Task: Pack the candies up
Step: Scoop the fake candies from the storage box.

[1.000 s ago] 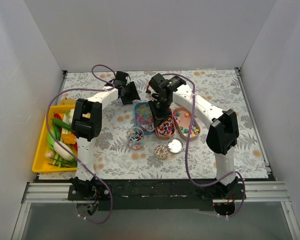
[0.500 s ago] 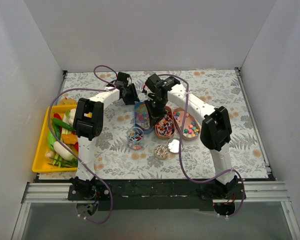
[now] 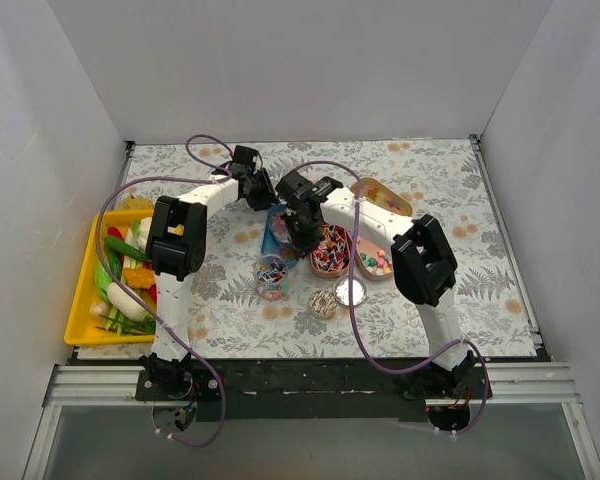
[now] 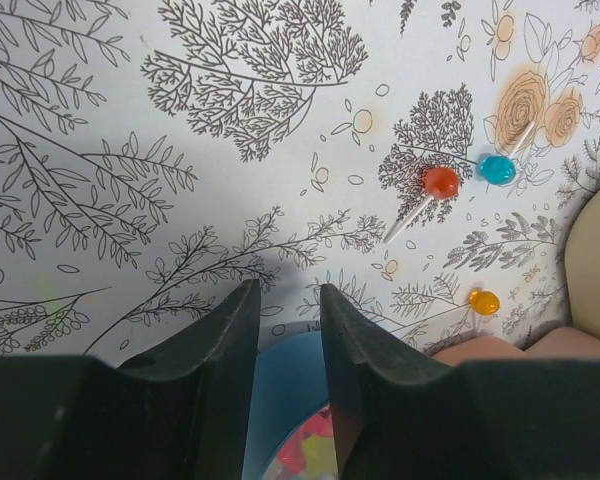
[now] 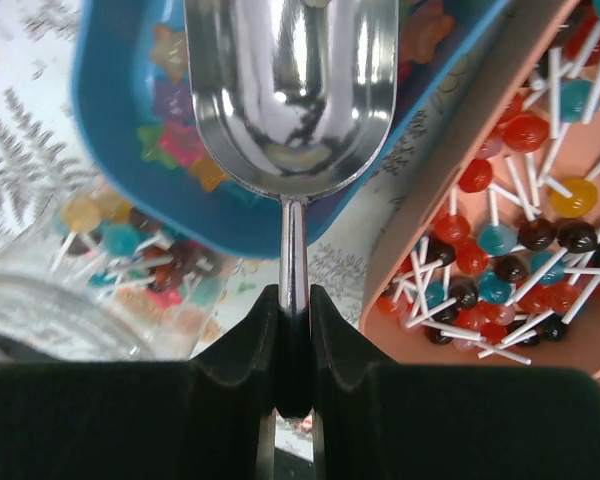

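My right gripper is shut on the handle of a metal scoop. The empty scoop bowl hangs over the blue tray, which holds star-shaped gummies. In the top view the right gripper is over the blue tray. My left gripper is closing on the tray's far rim; it also shows in the top view. A pink tray of lollipops lies to the right of the scoop. A second pink tray holds mixed candies.
A glass jar with lollipops, a small jar and a round lid stand in front of the trays. Three loose lollipops lie behind the blue tray. A tan tray lies at the back. A yellow bin of toy vegetables stands at the left.
My right gripper has come down with the scoop over the blue tray. The left gripper has barely moved.
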You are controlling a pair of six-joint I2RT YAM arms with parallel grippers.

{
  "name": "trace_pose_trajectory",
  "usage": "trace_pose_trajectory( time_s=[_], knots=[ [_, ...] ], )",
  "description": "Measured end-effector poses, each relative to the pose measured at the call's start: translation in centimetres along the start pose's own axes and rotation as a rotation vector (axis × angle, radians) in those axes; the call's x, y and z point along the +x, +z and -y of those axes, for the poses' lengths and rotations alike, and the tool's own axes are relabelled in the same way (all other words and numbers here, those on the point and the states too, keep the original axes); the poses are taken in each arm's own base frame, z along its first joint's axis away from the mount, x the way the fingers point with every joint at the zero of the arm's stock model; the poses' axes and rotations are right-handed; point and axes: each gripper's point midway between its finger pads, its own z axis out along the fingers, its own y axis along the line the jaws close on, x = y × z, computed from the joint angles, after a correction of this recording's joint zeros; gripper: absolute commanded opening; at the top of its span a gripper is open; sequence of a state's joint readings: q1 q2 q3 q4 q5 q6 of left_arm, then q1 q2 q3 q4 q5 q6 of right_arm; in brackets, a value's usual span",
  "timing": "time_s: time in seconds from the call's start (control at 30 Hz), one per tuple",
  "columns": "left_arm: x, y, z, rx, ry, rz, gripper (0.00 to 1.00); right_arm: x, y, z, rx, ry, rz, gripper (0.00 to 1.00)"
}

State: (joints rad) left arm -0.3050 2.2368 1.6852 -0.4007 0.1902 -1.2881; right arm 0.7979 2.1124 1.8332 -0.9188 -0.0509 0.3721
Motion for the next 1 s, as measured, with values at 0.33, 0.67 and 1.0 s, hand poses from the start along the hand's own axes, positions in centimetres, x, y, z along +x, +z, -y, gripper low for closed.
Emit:
trace_pose_trajectory(
  time_s=[0.33,0.67,1.0],
  knots=[
    [0.6,0.2,0.3,0.028,-0.067,-0.016,0.25,-0.2,1.8,1.1,0.076,0.111,0.065,0.01],
    [0.6,0.2,0.4,0.053,-0.069,0.001,0.25,-0.4,1.8,1.0,0.068,0.084,0.064,0.01],
    [0.7,0.2,0.4,0.055,-0.065,0.004,0.24,-1.6,2.4,1.6,0.099,0.001,0.073,0.01]
  ],
)
